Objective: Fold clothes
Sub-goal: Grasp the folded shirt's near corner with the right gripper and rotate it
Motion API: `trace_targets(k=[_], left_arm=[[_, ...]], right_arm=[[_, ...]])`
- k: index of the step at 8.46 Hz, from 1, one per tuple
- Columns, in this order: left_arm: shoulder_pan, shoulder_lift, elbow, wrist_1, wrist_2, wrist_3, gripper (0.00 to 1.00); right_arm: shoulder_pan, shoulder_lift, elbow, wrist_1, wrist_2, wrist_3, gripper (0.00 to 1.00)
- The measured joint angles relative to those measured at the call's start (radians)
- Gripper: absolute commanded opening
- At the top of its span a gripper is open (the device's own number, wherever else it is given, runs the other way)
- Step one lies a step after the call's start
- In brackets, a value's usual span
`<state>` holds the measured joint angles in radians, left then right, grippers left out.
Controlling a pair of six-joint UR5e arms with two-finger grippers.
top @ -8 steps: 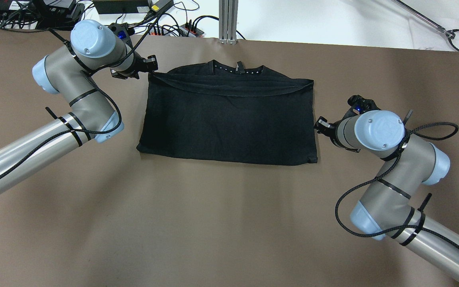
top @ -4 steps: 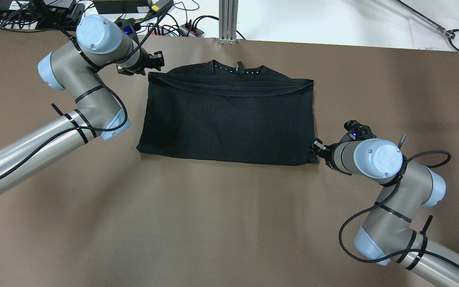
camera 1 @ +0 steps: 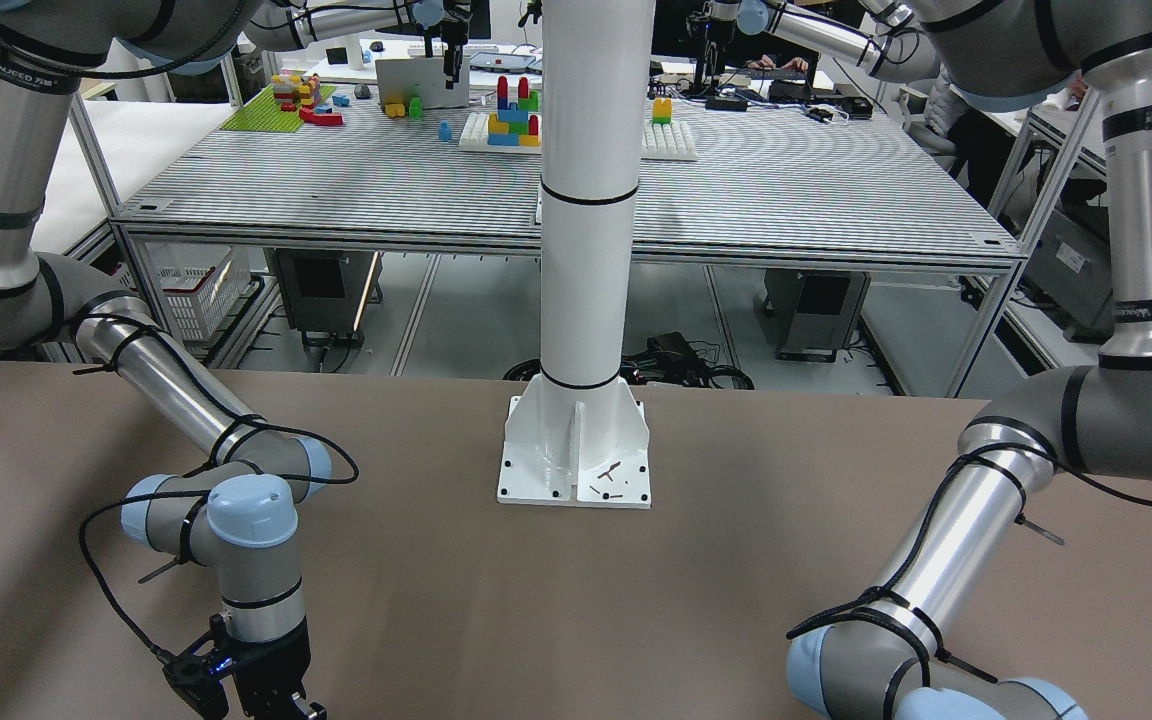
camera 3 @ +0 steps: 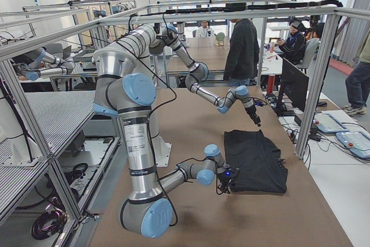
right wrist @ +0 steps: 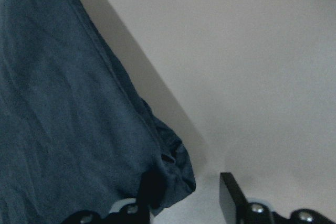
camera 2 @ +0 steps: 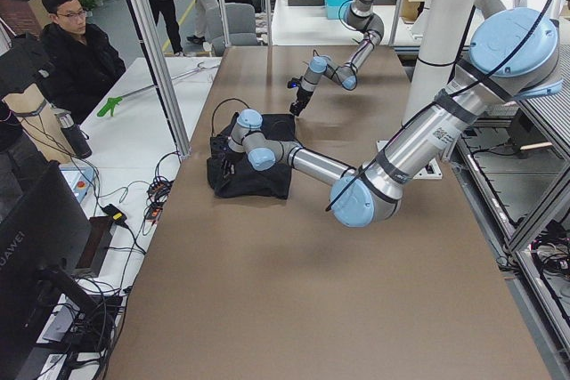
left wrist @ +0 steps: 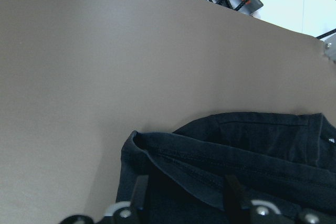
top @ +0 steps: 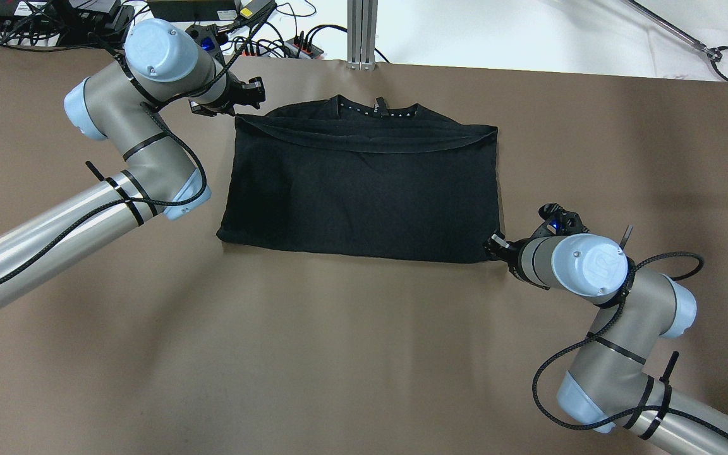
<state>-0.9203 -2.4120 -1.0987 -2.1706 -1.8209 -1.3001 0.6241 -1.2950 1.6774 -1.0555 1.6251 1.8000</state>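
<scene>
Right gripper (top: 493, 244) nearer black garment (top: 364, 189) corner, agape — left gripper (top: 251, 95) likewise, empty, brown table (top: 339, 354), lab benches (camera 1: 786, 180) beyond

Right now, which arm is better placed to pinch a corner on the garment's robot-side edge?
Right. The right gripper sits open at the black garment's robot-side corner, which lies between its fingers in the wrist view. The left gripper is at a far-edge corner instead.

garment (top: 364, 189) on table (top: 364, 354) — centre | left claw (top: 258, 93) — far-left corner | right claw (top: 492, 244) near-right corner
</scene>
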Motion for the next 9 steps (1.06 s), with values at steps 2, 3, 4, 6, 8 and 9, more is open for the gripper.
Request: trace_targets(k=[2, 3, 4, 6, 8, 9], left_arm=[[0.0, 0.001, -0.001, 0.0, 0.005, 0.0, 0.57], [0.0, 0.002, -0.001, 0.0, 0.007, -0.001, 0.57], [0.0, 0.002, -0.001, 0.0, 0.008, -0.001, 0.57], [0.001, 0.002, -0.001, 0.0, 0.009, -0.003, 0.57], [0.006, 0.001, -0.001, 0.0, 0.008, -0.004, 0.57], [0.01, 0.001, -0.001, -0.001, 0.008, -0.004, 0.57]], right_arm=[[-0.003, 0.0, 0.003, 0.0, -0.006, 0.002, 0.0], [-0.003, -0.004, 0.009, 0.0, -0.006, 0.002, 0.0], [-0.003, -0.028, 0.036, -0.001, -0.001, 0.001, 0.0], [-0.023, -0.125, 0.194, -0.033, 0.04, 0.004, 0.0], [-0.119, -0.19, 0.363, -0.111, 0.083, 0.045, 0.0], [-0.187, -0.2, 0.424, -0.142, 0.132, 0.062, 0.0]])
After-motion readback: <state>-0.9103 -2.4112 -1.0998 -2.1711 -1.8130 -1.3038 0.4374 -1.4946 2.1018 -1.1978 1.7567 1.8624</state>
